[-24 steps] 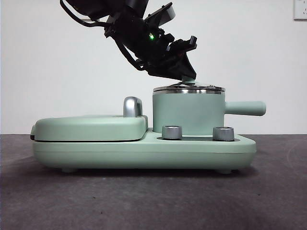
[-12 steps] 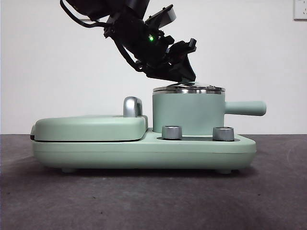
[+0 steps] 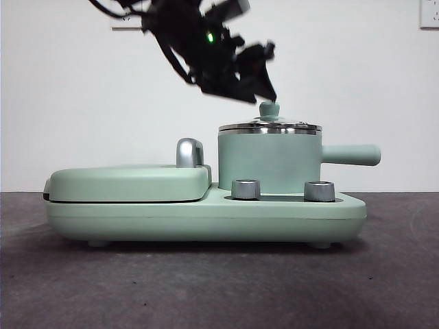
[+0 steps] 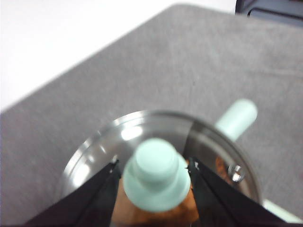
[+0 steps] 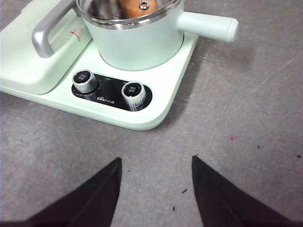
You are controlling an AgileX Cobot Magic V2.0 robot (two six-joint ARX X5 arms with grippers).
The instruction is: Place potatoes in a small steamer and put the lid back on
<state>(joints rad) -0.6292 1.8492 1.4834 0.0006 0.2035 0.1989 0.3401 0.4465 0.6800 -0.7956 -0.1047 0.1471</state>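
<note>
Glass lid (image 3: 269, 126) sits on small steamer (image 3: 269, 162), w/ potatoes (image 4: 156, 215) seen orange-brown thru it. Left gripper (image 4: 152, 176) above the knob, jaws spread either side, not touching. Right gripper (image 5: 156, 194) off over the table, jaws released, holding nothing.

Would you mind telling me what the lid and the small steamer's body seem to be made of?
The lid looks like clear glass in a polished steel rim: the orange potatoes show through it, and the rim glints. Its knob seems matte mint plastic. The small steamer body looks matte mint-coated, metal or plastic unclear, with a shiny steel rim.
</note>
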